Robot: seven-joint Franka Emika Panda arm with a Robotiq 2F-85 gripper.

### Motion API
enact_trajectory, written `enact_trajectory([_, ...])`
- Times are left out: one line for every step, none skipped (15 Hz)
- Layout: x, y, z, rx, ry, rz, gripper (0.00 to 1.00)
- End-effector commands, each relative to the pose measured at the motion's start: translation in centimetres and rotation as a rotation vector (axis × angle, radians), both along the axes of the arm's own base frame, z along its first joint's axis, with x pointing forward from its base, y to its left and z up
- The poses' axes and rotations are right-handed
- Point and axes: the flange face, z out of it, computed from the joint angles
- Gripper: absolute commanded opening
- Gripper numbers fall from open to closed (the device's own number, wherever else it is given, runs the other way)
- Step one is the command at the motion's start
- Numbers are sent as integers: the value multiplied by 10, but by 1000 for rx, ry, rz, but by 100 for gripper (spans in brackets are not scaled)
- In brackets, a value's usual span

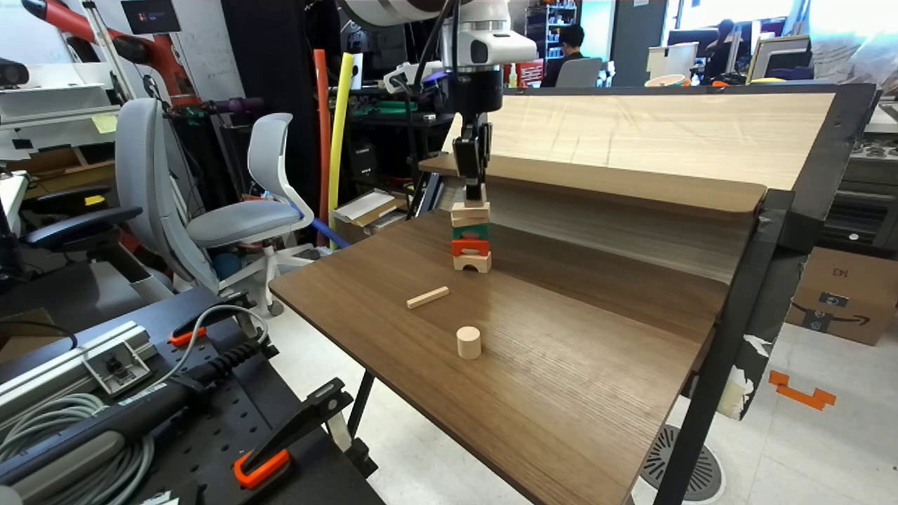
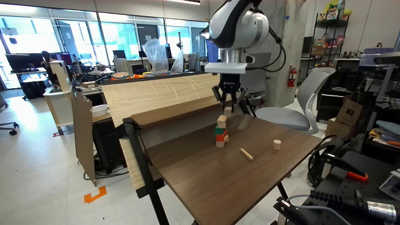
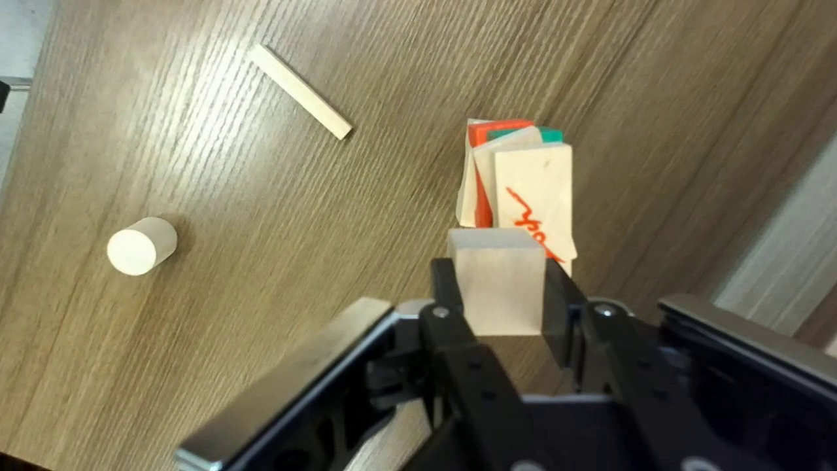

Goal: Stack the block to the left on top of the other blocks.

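The task is judged to be somewhat past halfway: the grasp and the lift are complete, while the placing is not. The cube (image 3: 498,291) is pinched in the claw (image 2: 228,109), with two opposite sides pressed by the fingertips, and is held in the air, well clear of the worktop (image 1: 547,379). The stack (image 1: 471,233) is seen upright, its layers slightly askew, and nothing is yet set on its top piece (image 3: 535,190). In the wrist view, one end of that piece is overlapped by the cube; in an exterior view, the cube (image 2: 227,112) is seen off to one side, so centring is presumably still needed. Whether any gap is left underneath cannot be told. Shifting, lowering and release remain to be done. The stick (image 1: 428,297) and the cylinder (image 1: 468,343), lying apart, are not called for.
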Motion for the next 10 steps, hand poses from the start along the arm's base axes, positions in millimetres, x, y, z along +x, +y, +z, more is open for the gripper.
enact_trajectory([5, 3, 0, -2, 5, 46, 8])
enact_trajectory([5, 4, -1, -2, 4, 52, 8])
enact_trajectory([5, 5, -1, -1, 4, 58, 8])
enact_trajectory([5, 6, -1, -1, 3, 64, 8])
enact_trajectory([5, 7, -1, 0, 4, 69, 8])
enact_trajectory([4, 8, -2, -1, 4, 74, 8])
enact_trajectory([4, 9, -3, 1, 4, 78, 8])
enact_trajectory([4, 10, -3, 1, 4, 80, 8])
enact_trajectory([4, 11, -4, 1, 4, 82, 8])
enact_trajectory([5, 11, -5, 1, 2, 83, 8])
